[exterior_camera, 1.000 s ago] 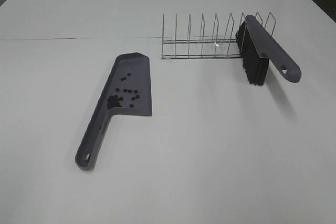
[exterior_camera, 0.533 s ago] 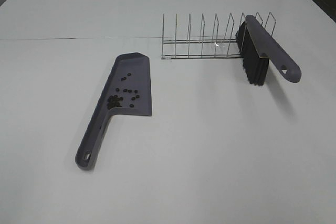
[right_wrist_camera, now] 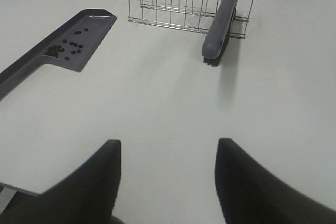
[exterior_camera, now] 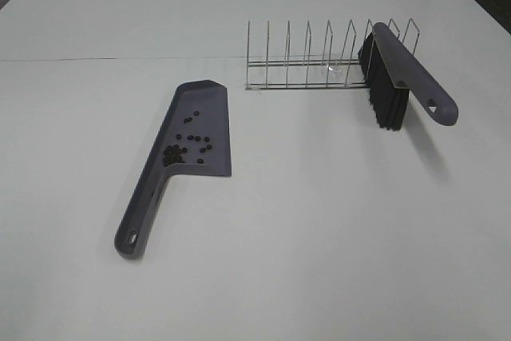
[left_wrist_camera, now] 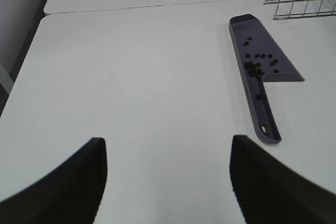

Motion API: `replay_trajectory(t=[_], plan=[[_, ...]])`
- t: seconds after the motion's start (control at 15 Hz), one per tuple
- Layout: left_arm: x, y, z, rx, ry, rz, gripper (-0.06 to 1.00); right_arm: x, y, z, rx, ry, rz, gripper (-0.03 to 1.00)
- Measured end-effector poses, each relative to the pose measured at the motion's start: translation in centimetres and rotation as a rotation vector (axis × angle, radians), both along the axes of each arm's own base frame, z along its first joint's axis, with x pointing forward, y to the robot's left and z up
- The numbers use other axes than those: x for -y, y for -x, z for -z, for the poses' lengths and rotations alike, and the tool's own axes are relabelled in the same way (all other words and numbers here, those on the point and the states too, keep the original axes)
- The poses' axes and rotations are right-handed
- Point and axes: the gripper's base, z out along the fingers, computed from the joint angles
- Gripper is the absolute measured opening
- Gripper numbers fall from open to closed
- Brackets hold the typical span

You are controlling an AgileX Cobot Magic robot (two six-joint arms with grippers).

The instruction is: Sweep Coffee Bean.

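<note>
The grey-purple dustpan [exterior_camera: 196, 132] lies flat on the white table, handle toward the front left. The coffee beans [exterior_camera: 188, 148] lie inside it, clustered near the handle end; they also show in the left wrist view [left_wrist_camera: 256, 65] and the right wrist view [right_wrist_camera: 65, 47]. The brush [exterior_camera: 399, 77] stands in the wire rack [exterior_camera: 311, 61], bristles down. My left gripper [left_wrist_camera: 167, 177] is open and empty, well back from the dustpan [left_wrist_camera: 262, 72]. My right gripper [right_wrist_camera: 165, 182] is open and empty, back from the brush [right_wrist_camera: 219, 22]. Neither arm shows in the exterior view.
The wire rack [right_wrist_camera: 178, 3] stands behind the dustpan [right_wrist_camera: 58, 45] at the back right. A seam between two table tops [exterior_camera: 120, 59] runs across the back. The table's left edge [left_wrist_camera: 21, 72] shows in the left wrist view.
</note>
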Motion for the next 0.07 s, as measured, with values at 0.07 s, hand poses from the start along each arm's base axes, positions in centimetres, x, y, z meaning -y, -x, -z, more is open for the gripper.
replay_trajectory(t=[0.07], plan=[[0.0,0.0,0.0,0.0,0.0,0.0,0.61,0.0,0.0,0.0,0.0,0.0,0.0,0.44]])
